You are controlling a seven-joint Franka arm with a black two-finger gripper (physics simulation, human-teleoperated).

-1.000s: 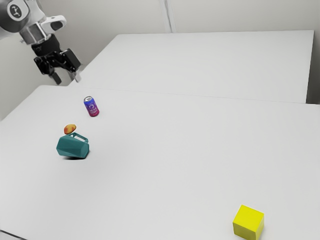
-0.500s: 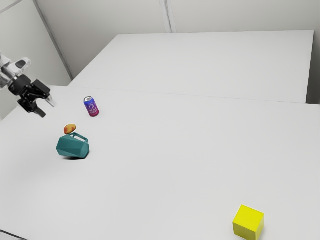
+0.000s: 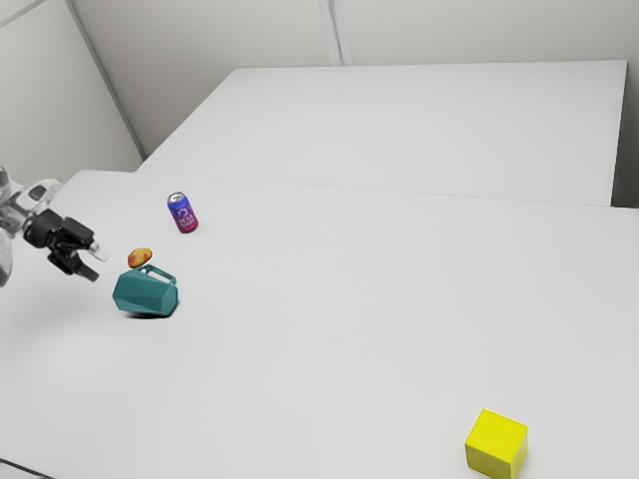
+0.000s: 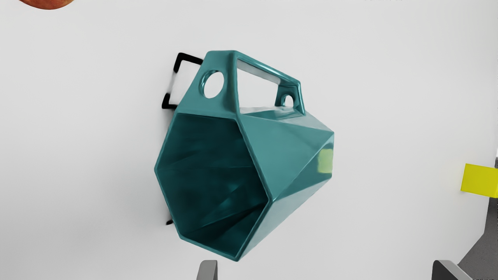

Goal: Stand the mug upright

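Pale walls [image 3: 479, 30] stood behind a broad white table [image 3: 339, 299], whose surface ran beneath everything in the exterior view. At the exterior view's left the arm [image 3: 12, 215] was cut off by the edge, with its black gripper [image 3: 99, 266] near the mug [image 3: 146, 292] but apart from it. In the wrist view the two fingers [image 4: 207, 271] stood spread wide, with nothing pinched between them.

The teal mug lay on its side on the table. In the exterior view its faceted flank showed; the wrist view looked into its dark hollow mouth [image 4: 214, 175] and showed round holes through the handle [image 4: 221, 85], along with a pale green patch near the base. The side it rested on was hidden.

A yellow cube [image 3: 495, 445] sat well apart, toward the exterior view's right, its lowest corner cropped; the wrist view's edge cut it off too. The exterior view also showed a blue and magenta can [image 3: 183, 213], upright, its lettering too small to read. Near the handle was a small orange-red fruit [image 3: 140, 257], possibly a peach, and the wrist view caught merely its rounded edge.
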